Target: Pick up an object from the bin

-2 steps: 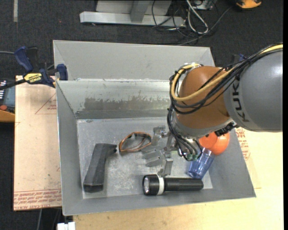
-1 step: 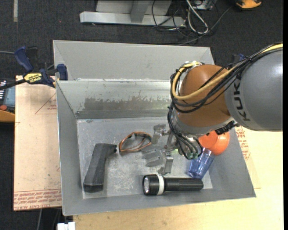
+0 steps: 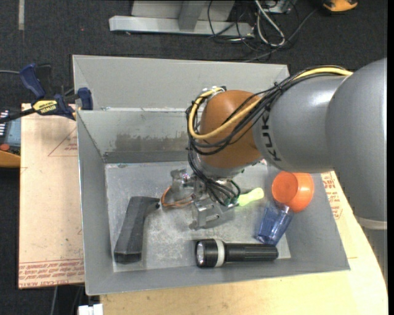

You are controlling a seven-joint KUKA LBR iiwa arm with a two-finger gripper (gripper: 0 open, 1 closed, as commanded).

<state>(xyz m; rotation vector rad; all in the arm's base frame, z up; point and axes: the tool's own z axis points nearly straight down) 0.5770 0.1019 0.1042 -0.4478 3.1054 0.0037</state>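
Looking down, we find the gripper at the middle of the bin (clenched or released, we cannot tell), a short lime-green stick poking out just beside it.

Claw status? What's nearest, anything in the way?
Claw low at centre of bin. Pale green stick nearest, toward view's right. Black flashlight and black block lie apart.

You had a dark, speckled floor across the top of the frame. At upper centre a pale grey flat panel lay on it, with black cables tangled just to its right. A yellow object sat at the top right corner, cut by the edge.
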